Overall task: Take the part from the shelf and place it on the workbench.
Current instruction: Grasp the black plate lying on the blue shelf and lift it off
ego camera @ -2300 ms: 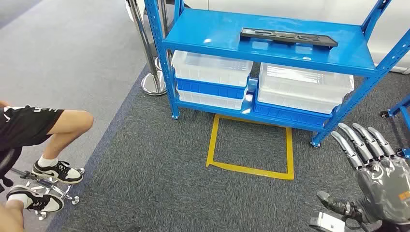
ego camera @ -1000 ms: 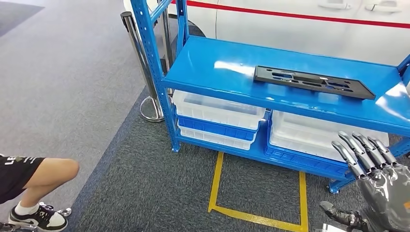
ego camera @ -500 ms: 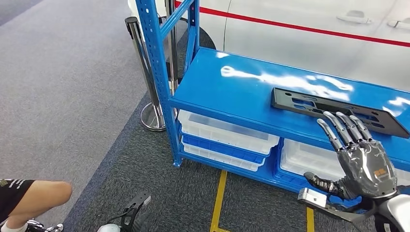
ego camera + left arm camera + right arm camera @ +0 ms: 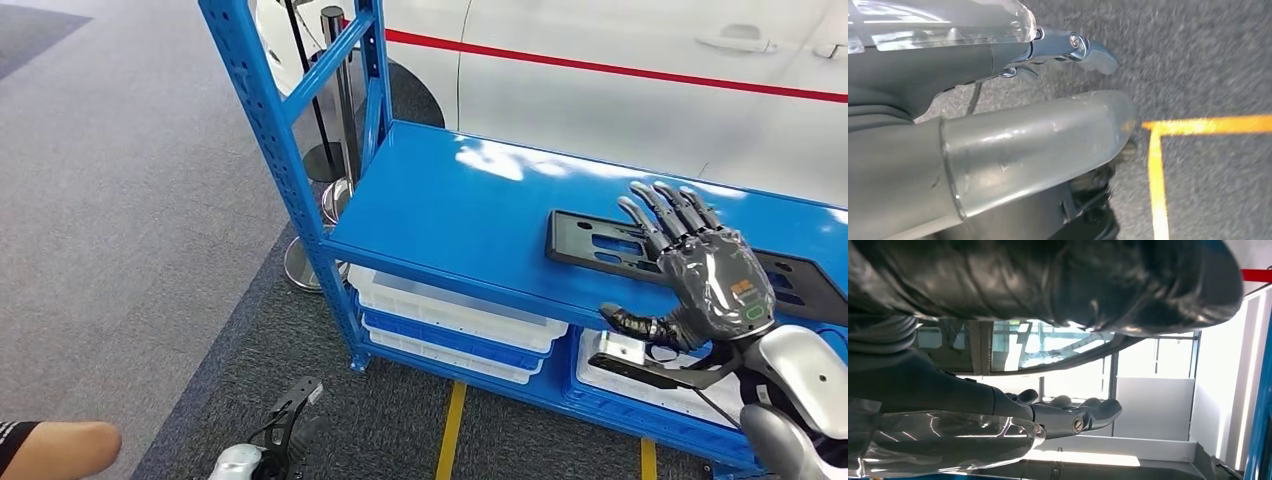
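Right robot hand [image 4: 700, 272] hovers with its fingers spread and extended over the black part [image 4: 590, 238], holding nothing; whether the fingertips touch the part cannot be told from the head view. That part lies flat on the top board of the blue shelf [image 4: 440, 200], toward the board's right end and nearer its front edge than its back, its long side running along the board. It looks like a thin, flat, elongated plate with several slots cut through it, probably rigid moulded plastic or painted metal and fairly light; being long, it will likely tip if lifted from one end. Because it lies flush on a smooth glossy board, fingers have little to get under, so a sensible hold would be across the narrow width near the middle, thumb on the front long edge and fingers over the back edge, or by sliding it to the shelf's front edge first. The left robot hand [image 4: 1068, 47] hangs down over the carpet beside a yellow floor line [image 4: 1208, 124], fingers loosely extended and holding nothing. No brand, label or legible writing shows on the part or shelf; a small orange mark on the back of the right robot hand is too small to read.
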Tool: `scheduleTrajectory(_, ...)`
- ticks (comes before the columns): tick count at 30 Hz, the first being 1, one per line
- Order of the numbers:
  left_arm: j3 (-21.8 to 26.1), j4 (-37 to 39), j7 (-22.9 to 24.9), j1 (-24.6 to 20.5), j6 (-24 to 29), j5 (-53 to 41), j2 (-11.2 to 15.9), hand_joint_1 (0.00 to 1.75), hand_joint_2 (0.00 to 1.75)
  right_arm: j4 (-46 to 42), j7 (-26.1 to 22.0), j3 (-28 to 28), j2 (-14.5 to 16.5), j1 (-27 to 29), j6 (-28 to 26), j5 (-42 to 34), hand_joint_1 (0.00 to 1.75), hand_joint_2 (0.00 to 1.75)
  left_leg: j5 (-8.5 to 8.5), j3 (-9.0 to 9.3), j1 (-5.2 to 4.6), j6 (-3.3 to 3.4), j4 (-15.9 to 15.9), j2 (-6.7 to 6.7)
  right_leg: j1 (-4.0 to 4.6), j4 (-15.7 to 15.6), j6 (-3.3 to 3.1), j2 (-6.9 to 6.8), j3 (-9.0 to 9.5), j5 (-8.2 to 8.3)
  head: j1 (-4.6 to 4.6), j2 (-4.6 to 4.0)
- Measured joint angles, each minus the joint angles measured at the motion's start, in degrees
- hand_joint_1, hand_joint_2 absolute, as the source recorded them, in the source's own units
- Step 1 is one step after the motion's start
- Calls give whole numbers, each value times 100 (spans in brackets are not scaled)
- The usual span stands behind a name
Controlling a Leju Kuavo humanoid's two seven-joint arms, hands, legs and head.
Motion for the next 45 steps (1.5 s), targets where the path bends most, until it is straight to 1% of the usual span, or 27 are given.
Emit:
scheduleTrajectory(1, -14, 44, -4, -21, 1, 10, 31, 0, 0, 45, -6, 34, 38, -62, 12, -8, 0, 0, 329, 89, 0, 16, -388, 9, 0, 4, 21, 0, 60, -46, 1, -1)
scheduleTrajectory(2, -28, 81, -7, -40, 2, 16, 60, 0, 0, 82, -9, 62, 72, -114, 20, -13, 0, 0, 542, 167, -11, 45, -713, 16, 1, 10, 46, 1, 99, -83, 2, -1)
scheduleTrajectory(3, -40, 114, -9, -54, 4, 20, 83, 0, 0, 114, -11, 86, 96, -159, 28, -16, 0, 0, 670, 220, -24, 83, -912, 19, 4, 16, 77, 3, 110, -111, 3, -1)
scheduleTrajectory(4, -51, 144, -10, -65, 7, 31, 101, 0, 0, 143, -13, 110, 115, -197, 34, -21, 0, 0, 703, 236, -33, 122, -987, 18, 12, 28, 106, 3, 111, -137, 4, -1)
scheduleTrajectory(5, -56, 170, -10, -74, 10, 50, 113, 0, 0, 168, -17, 133, 129, -229, 40, -26, 0, 0, 702, 241, -38, 142, -993, 14, 20, 36, 103, 2, 105, -154, 5, -1)
scheduleTrajectory(6, -59, 198, -11, -80, 14, 74, 118, 0, 0, 195, -21, 157, 141, -266, 48, -32, 0, 0, 760, 251, -37, 152, -996, 7, 25, 42, 92, -4, 106, -168, 5, 0)
scheduleTrajectory(8, -61, 251, -14, -100, 16, 143, 130, 0, 0, 250, -31, 202, 177, -350, 57, -44, 0, 0, 789, 253, -41, 148, -1005, -5, 26, 34, 48, -14, 122, -178, 7, 0)
scheduleTrajectory(9, -61, 279, -14, -114, 16, 177, 139, 0, 0, 284, -36, 226, 204, -405, 67, -57, 0, 0, 785, 254, -47, 156, -1005, -9, 24, 23, 51, -16, 128, -179, 7, 0)
scheduleTrajectory(11, -61, 327, -10, -144, 22, 248, 160, 0, 0, 357, -45, 272, 264, -519, 102, -110, 0, 0, 772, 254, -51, 175, -1005, -10, 22, 0, 64, -17, 138, -181, 7, 0)
scheduleTrajectory(15, -62, 420, 10, -182, 123, 291, 183, 0, 0, 531, -44, 350, 364, -669, 211, -246, 0, 0, 757, 254, -58, 199, -1002, -11, 13, -26, 149, -20, 148, -182, 6, 0)
scheduleTrajectory(16, -65, 445, 23, -184, 166, 291, 183, 0, 0, 600, -36, 365, 389, -693, 247, -280, 0, 0, 756, 253, -59, 201, -1001, -10, 12, -27, 160, -20, 149, -181, 6, 0)
scheduleTrajectory(20, -74, 545, 46, -199, 238, 310, 183, 0, 0, 1096, -2, 393, 542, -867, 398, -382, 0, 0, 757, 255, -60, 206, -1000, -8, 12, -28, 185, -18, 146, -176, 6, 0)
scheduleTrajectory(25, -74, 619, 59, -211, 239, 321, 183, 0, 0, 1525, -12, 421, 675, -1004, 432, -411, 0, 0, 762, 258, -53, 209, -1002, -8, 22, -23, 188, -20, 144, -175, 6, 0)
scheduleTrajectory(29, -74, 658, 62, -215, 239, 351, 183, 0, 0, 1711, -10, 431, 729, -1047, 512, -434, 0, 175, 763, 258, -44, 207, -1004, -7, 32, -20, 187, -19, 141, -176, 6, 0)
scheduleTrajectory(32, -74, 689, 67, -224, 234, 391, 183, 0, 0, 1935, 3, 459, 765, -1065, 622, -430, 0, 175, 762, 257, -40, 206, -1005, -7, 37, -20, 188, -19, 140, -179, 6, 0)
scheduleTrajectory(35, -74, 723, 80, -223, 206, 393, 185, 0, 0, 2313, -29, 514, 848, -1068, 620, -324, 0, 175, 761, 256, -39, 205, -1006, -7, 39, -20, 187, -19, 140, -180, 6, 0)
scheduleTrajectory(40, -74, 756, 88, -226, 188, 395, 202, 0, 0, 2999, -109, 637, 1090, -1098, 570, -162, 0, 175, 761, 255, -38, 205, -1006, -7, 39, -19, 187, -19, 140, -181, 6, 0)
scheduleTrajectory(45, -84, 763, 114, -255, 191, 394, 210, 0, 0, 3612, -167, 873, 1413, -1249, 688, -4, 0, 175, 762, 256, -36, 204, -1006, -4, 41, -19, 187, -15, 138, -181, 6, 0)
